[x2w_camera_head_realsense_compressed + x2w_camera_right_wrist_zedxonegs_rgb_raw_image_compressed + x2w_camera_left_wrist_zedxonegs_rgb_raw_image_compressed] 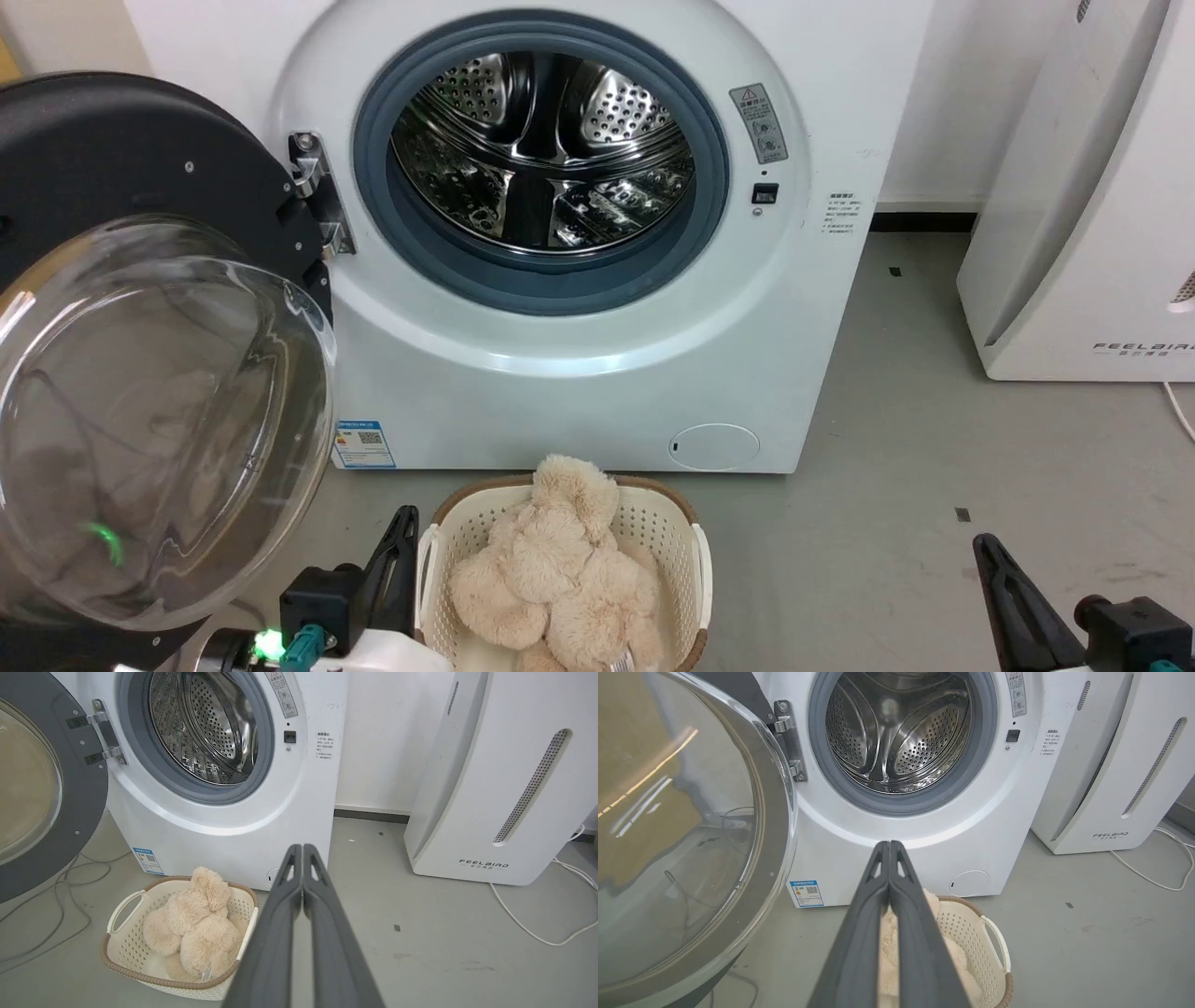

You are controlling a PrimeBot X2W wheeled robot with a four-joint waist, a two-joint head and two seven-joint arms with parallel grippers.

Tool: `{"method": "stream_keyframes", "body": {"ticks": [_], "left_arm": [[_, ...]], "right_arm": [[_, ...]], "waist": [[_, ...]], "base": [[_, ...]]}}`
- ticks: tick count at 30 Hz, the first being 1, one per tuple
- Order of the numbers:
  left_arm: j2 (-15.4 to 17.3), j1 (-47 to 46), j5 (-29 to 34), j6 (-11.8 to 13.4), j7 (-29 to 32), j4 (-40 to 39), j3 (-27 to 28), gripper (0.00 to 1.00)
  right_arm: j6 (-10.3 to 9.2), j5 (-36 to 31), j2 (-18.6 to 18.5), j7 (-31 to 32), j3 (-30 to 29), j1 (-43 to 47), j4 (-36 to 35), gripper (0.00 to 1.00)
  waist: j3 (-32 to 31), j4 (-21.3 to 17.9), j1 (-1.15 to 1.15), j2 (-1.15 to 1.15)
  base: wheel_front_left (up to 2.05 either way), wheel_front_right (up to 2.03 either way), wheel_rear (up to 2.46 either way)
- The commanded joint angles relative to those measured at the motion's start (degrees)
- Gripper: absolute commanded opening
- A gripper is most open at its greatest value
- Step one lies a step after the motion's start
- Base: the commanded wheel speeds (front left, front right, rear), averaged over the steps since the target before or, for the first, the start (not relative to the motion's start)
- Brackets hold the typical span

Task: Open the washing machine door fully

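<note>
Now the washing machine door (pixel 159 401) hangs wide open at the left of the frame, beside the washing machine (pixel 560 392). The left tool (pixel 889 845) and right tool (pixel 302 847) are squeezed closed, holding nothing. An arm swinging left might bump the glass and push the door back.

Bright even light, sharp focus, glare on washing machine door (pixel 686 830)

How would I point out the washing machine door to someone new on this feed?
Find the white front-loading washing machine with its grey-blue rubber ring and steel drum. On its left side a metal hinge carries the large round glossy black door, swung open. Its bulging clear glass bowl sets it apart from everything nearby.
</note>
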Motion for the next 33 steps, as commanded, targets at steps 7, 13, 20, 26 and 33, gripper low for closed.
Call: {"method": "stream_keyframes", "body": {"ticks": [7,13,20,26,33], "left_arm": [[-0.9,-0.3,1.2,-0.8,0.5,-0.5,1.3,0.00],[-1.4,-0.4,2.0,-1.3,0.8,-0.7,2.1,0.00],[-2.0,-0.4,2.8,-1.9,1.2,-0.9,3.1,0.00],[-2.6,-0.5,3.6,-2.4,1.5,-1.1,3.9,0.00],[-3.1,-0.6,4.5,-3.0,1.9,-1.3,4.9,0.00]], "right_arm": [[-0.01,-0.5,0.0,0.1,0.4,-1.7,0.5,0.00],[-0.01,-0.7,0.1,0.1,0.6,-2.2,0.9,0.00],[-0.01,-0.8,0.1,0.2,0.9,-2.9,1.3,0.00],[-0.02,-1.0,0.1,0.2,1.1,-3.4,1.6,0.00],[-0.02,-1.2,0.1,0.2,1.4,-4.1,2.0,0.00]], "waist": [[0.2,-0.1,0.00,0.00],[0.3,-0.2,0.00,0.00],[0.5,-0.3,0.00,0.00],[0.6,-0.4,0.00,0.00],[0.8,-0.5,0.00,0.00]], "base": [[0.00,0.00,0.00],[0.00,0.00,0.00],[0.00,0.00,0.00],[0.00,0.00,0.00],[0.00,0.00,0.00]]}}
